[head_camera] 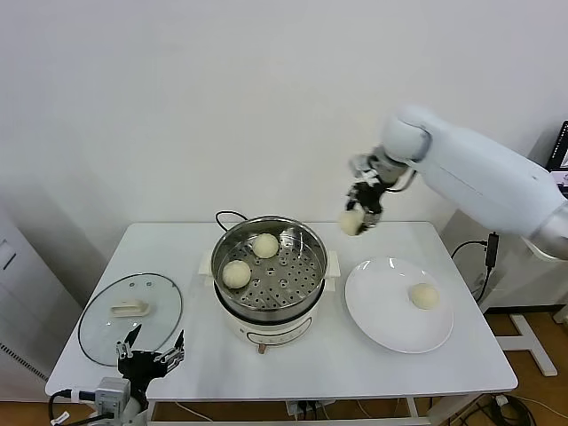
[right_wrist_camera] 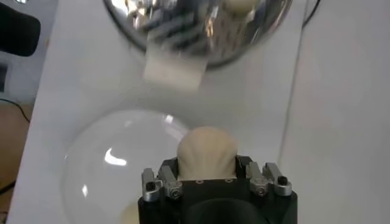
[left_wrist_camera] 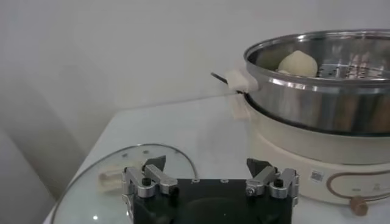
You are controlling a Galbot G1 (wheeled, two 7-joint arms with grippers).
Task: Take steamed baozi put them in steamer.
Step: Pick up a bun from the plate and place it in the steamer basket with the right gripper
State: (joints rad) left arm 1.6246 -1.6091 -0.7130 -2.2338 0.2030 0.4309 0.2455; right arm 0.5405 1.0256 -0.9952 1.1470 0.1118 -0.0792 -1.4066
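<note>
The steel steamer [head_camera: 311, 253] stands mid-table on its white cooker base and holds two cream baozi [head_camera: 265, 245] [head_camera: 236, 273]. My right gripper [head_camera: 355, 218] is shut on a third baozi [head_camera: 351, 223] and holds it in the air between the steamer's right rim and the plate; in the right wrist view the bun [right_wrist_camera: 206, 150] fills the jaws of the gripper [right_wrist_camera: 207, 164]. A fourth baozi [head_camera: 424, 295] lies on the white plate [head_camera: 373, 306]. My left gripper [head_camera: 151, 351] is open and empty, low at the table's front left, also in its wrist view [left_wrist_camera: 207, 167].
A glass lid [head_camera: 98, 321] with a cream handle lies flat at the left, just beyond the left gripper. A black cord [head_camera: 229, 216] runs behind the steamer. The steamer [left_wrist_camera: 317, 91] rises to the right of the left gripper. A white wall stands behind the table.
</note>
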